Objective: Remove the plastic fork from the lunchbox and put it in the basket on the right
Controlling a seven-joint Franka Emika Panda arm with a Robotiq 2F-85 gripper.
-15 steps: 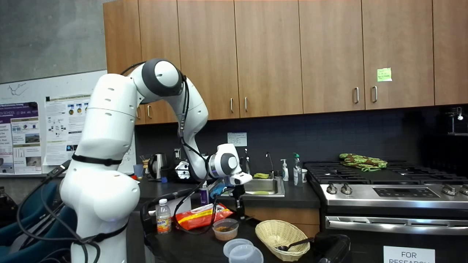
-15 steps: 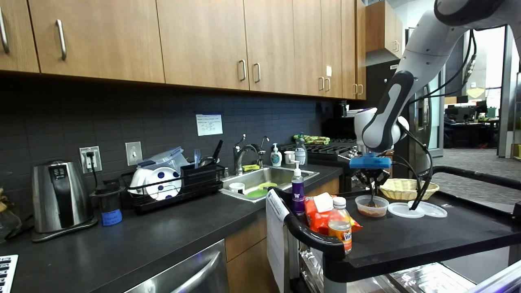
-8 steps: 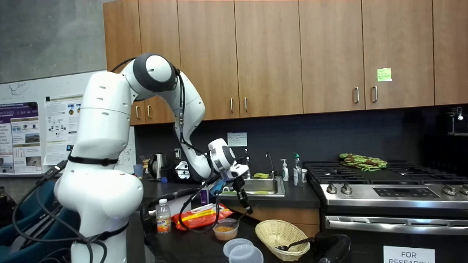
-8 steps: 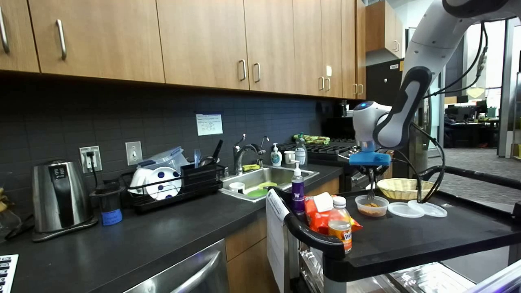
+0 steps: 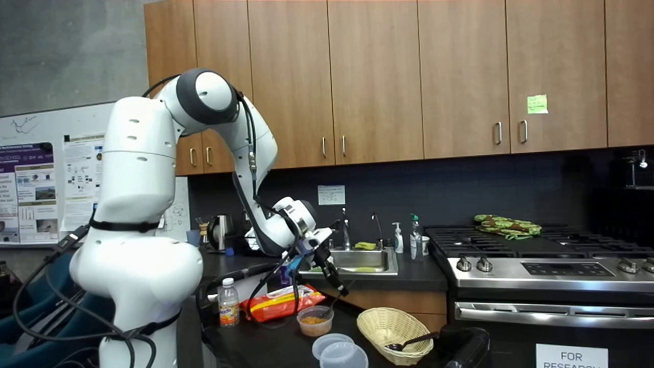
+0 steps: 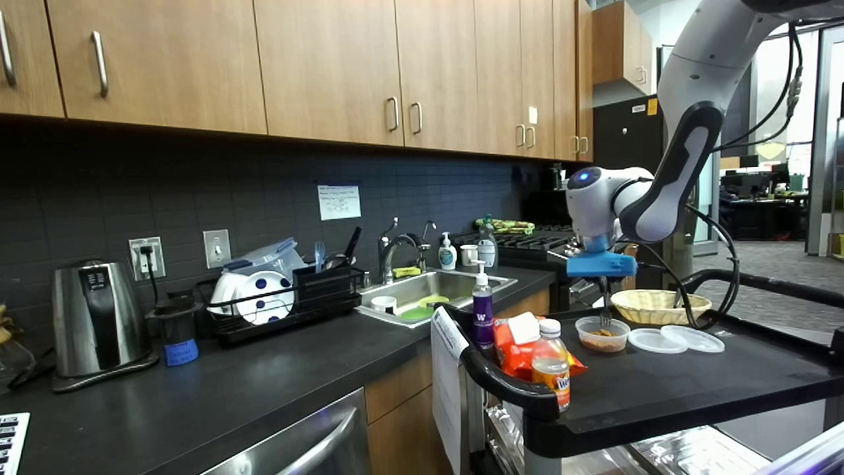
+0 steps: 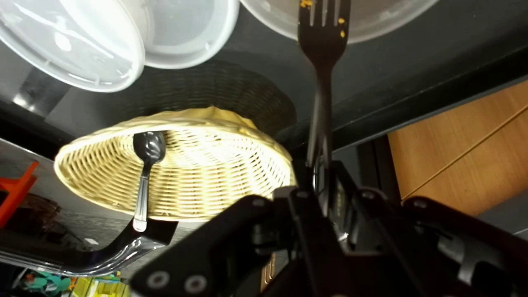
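The lunchbox is a round clear tub (image 5: 315, 330) with orange food, also in an exterior view (image 6: 597, 342); its rim shows at the top of the wrist view (image 7: 383, 27). My gripper (image 7: 321, 177) is shut on the handle of a dark plastic fork (image 7: 324, 53). Orange crumbs cling to the tines, which lie over the tub's rim in the wrist view. In an exterior view my gripper (image 5: 343, 292) is tilted, above and right of the tub, with the fork (image 5: 333, 304) slanting down to the rim. The woven basket (image 5: 386, 319) stands right of the tub; it also shows in the wrist view (image 7: 231, 181).
A black spoon (image 7: 149, 150) lies in the basket, its handle over the rim. Clear lids (image 5: 343, 353) lie in front of the tub. A red snack bag (image 5: 283, 305) and a juice bottle (image 5: 228, 305) stand left. The black cart (image 6: 659, 389) has raised handles (image 6: 508, 379).
My gripper has gone from upright to tilted, fingers pointing right in an exterior view. The fork has swung up out of the food to the tub's rim. The arm has risen a little.
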